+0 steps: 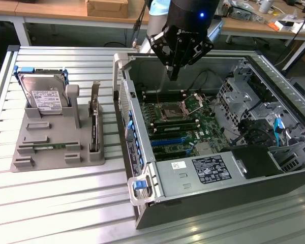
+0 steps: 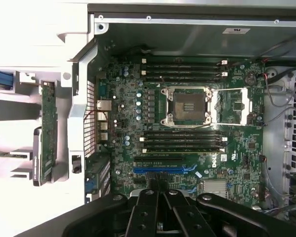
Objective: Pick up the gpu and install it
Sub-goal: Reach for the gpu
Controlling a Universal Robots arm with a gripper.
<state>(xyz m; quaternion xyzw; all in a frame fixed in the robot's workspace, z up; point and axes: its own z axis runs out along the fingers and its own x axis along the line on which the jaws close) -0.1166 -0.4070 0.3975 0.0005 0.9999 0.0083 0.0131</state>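
Pincer (image 1: 173, 75) hangs closed above the open computer case (image 1: 142, 168), its two black fingers pressed together with nothing between them. In the wrist view the fingers (image 2: 147, 207) meet over the lower edge of the motherboard (image 2: 187, 138), just by the blue expansion slot (image 2: 163, 169).

White lettering on the pincer's black body is too small to read. The gpu (image 1: 94, 133) is well apart from the pincer, outside the case. It stands on edge in a slot of the grey holder tray (image 1: 20, 162) on the slatted metal tabletop (image 1: 66, 208), with its pale metal bracket (image 1: 95, 94) rising at the far end.

On the same tray, toward the exterior view's left, a silver hard drive (image 1: 40, 96) with blue rails leans upright. Its white label carries printed lines and a barcode that I cannot make out. A thin green memory stick (image 1: 48, 147) lies flat near the tray's front.

Inside the case, the processor socket (image 2: 190, 106) sits open with black memory slots on both sides. A black power-supply label (image 1: 211, 169) with white print and a small white sticker (image 1: 179, 165) beside it lie on the grey cover at the case's near end; neither is legible. A white logo (image 2: 222, 157) printed on the motherboard is also unclear.
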